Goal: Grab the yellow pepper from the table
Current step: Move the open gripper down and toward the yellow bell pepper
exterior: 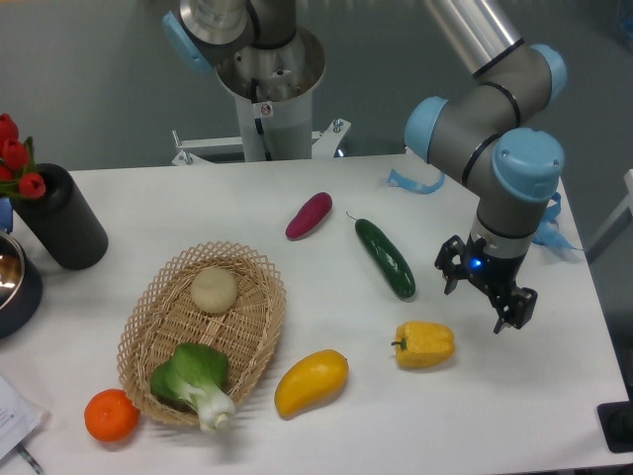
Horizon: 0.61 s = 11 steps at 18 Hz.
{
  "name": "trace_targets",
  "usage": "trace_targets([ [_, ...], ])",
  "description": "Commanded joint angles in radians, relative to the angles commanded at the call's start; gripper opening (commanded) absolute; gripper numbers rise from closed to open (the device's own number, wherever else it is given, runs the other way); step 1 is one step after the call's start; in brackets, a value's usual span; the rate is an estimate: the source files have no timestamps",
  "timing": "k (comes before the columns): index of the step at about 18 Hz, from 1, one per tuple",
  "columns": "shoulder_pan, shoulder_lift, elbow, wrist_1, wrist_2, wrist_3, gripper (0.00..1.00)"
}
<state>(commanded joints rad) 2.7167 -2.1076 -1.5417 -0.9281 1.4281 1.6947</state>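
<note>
Yellow pepper (pixel 425 343) on the counter (pixel 554 396), just right of the yellow oval fruit (pixel 312 382); long axis roughly left-right, stem leftward; end effector (pixel 482 295) hangs above and right of pepper, near, apart; jaws spread wide, empty.

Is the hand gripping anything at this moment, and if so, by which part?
Nothing is held. The hand is open and empty, above the table, up and to the right of the yellow pepper, which lies untouched.
</note>
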Motion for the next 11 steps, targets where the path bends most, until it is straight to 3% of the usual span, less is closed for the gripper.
trace_targets([
  [4,-0.003,-0.04,0.028,0.002,0.002,0.11,1.0],
  [11,-0.026,-0.075,0.022,0.0,0.008,0.12,1.0],
])
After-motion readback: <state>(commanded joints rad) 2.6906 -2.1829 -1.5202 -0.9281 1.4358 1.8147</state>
